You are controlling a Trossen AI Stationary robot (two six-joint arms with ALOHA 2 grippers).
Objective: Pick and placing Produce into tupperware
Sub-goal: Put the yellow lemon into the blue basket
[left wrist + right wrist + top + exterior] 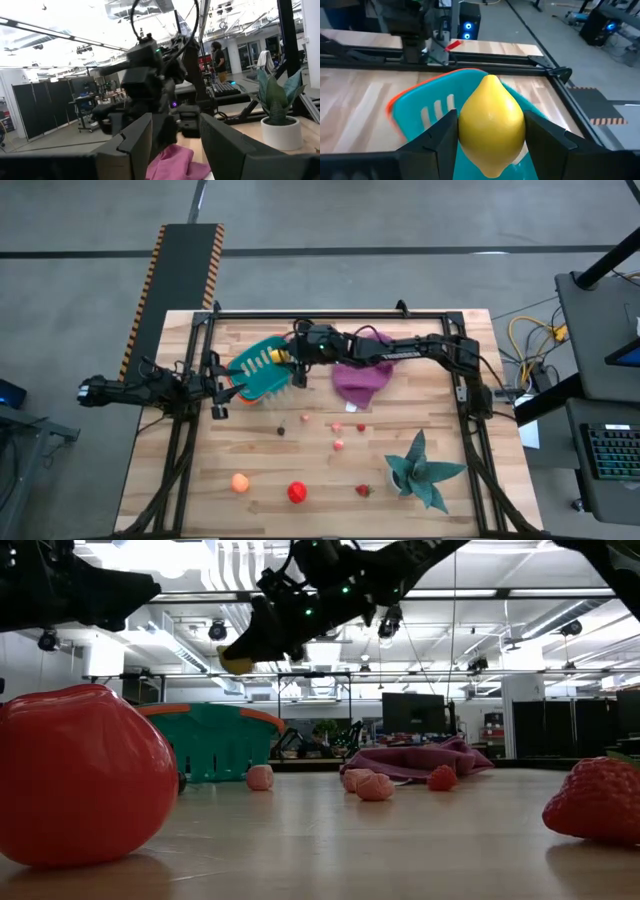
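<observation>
Yellow toy lemon (491,123) sits clamped between the right gripper (290,358) fingers, held in the air above the teal basket (262,368) with its orange rim (the tupperware), which lies at the table's far left. We see the left gripper (216,388) at the basket's left edge; its jaws look parted, empty and well above the rim. An orange ball (240,482) and red ball (297,493) rest near the front edge. We find no readable writing.
</observation>
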